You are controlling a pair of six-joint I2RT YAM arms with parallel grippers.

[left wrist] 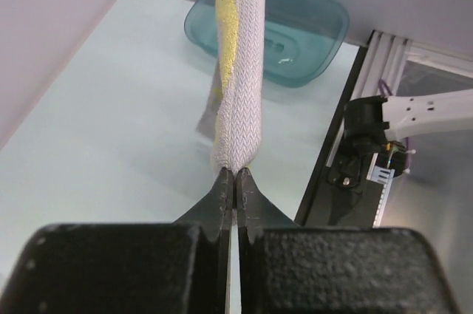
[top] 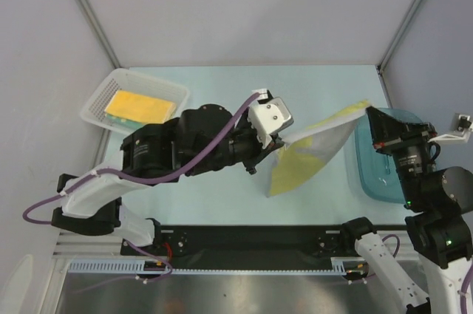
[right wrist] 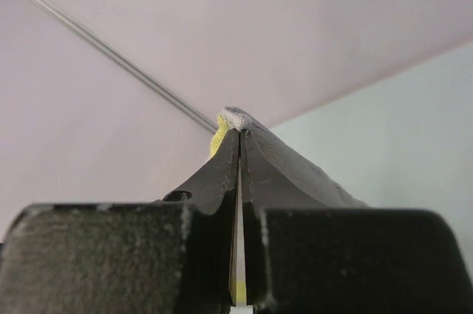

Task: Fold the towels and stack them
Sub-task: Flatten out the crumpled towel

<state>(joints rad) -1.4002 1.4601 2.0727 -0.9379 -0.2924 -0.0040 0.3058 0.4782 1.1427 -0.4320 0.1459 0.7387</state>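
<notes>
Nearest the two arm bases, the pale green table [top: 222, 92] is showing a smooth, bare surface. One pale yellow and white woven cloth towel [top: 310, 151] is hanging in the air above the table's middle right, stretched between two grippers. Its herringbone weave is showing clearly in the left wrist view [left wrist: 238, 70]. The left gripper [top: 279, 145] is pinching the towel's left upper corner, its two black fingers [left wrist: 222, 196] pressing together on the thick rolled edge with only a slit between them. The right gripper [top: 372, 116] is gripping the opposite corner higher up. Its two fingers [right wrist: 222, 173] are clamping tight on a small tuft of cloth [right wrist: 230, 117] poking past the tips. Below that corner, at the table's right edge, one teal translucent plastic tub [top: 373, 173], rounded and shallow, is sitting on the surface. At the far left, one white plastic mesh basket [top: 100, 100] is holding an orange-yellow folded towel [top: 137, 106] on top of a green one, lying flat; how many layers it has cannot be told.
</notes>
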